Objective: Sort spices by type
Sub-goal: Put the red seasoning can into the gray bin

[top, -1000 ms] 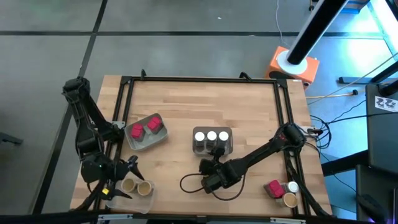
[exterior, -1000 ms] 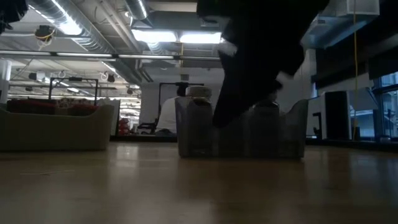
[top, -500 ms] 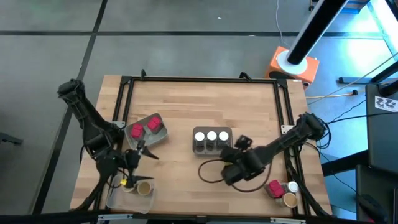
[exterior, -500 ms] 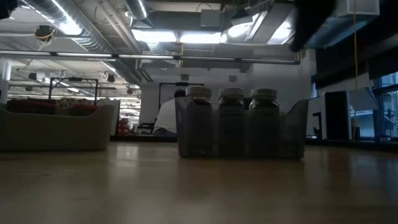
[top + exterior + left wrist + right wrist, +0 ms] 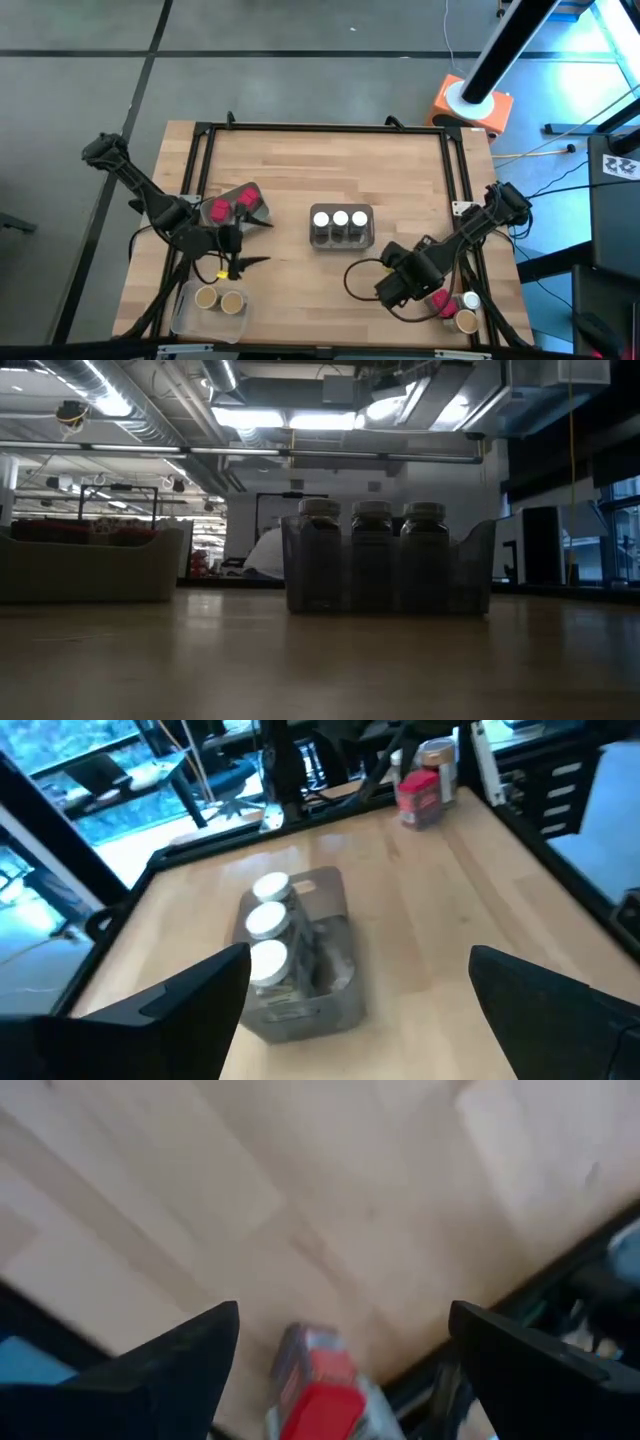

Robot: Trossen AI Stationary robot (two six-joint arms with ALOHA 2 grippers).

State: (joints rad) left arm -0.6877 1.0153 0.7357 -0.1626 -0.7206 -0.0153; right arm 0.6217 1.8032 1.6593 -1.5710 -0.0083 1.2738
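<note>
A clear tray (image 5: 341, 227) in the middle of the table holds three white-lidded jars; it also shows in the low view (image 5: 388, 565) and the left wrist view (image 5: 290, 955). A tray (image 5: 236, 206) at the left holds two red-magenta packets. A tray (image 5: 215, 301) at the near left holds two tan-lidded jars. Loose at the near right corner stand a red packet (image 5: 437, 300), a white-lidded jar (image 5: 471, 300) and a tan-lidded jar (image 5: 465, 320). My left gripper (image 5: 258, 243) is open and empty between the left trays. My right gripper (image 5: 405, 298) is open and empty just left of the loose red packet (image 5: 320, 1392).
A black metal frame (image 5: 463, 180) borders the table; the loose containers stand right against it at the near right. Bare wood lies across the far third of the table and between the middle tray and the near edge. A cable loops beside my right arm (image 5: 358, 282).
My left gripper has risen from over the tan-jar tray and gone toward the table's right and far edges, turning to face the middle tray. My right gripper has gone from in front of the middle tray toward the near right corner, up to the loose red packet.
</note>
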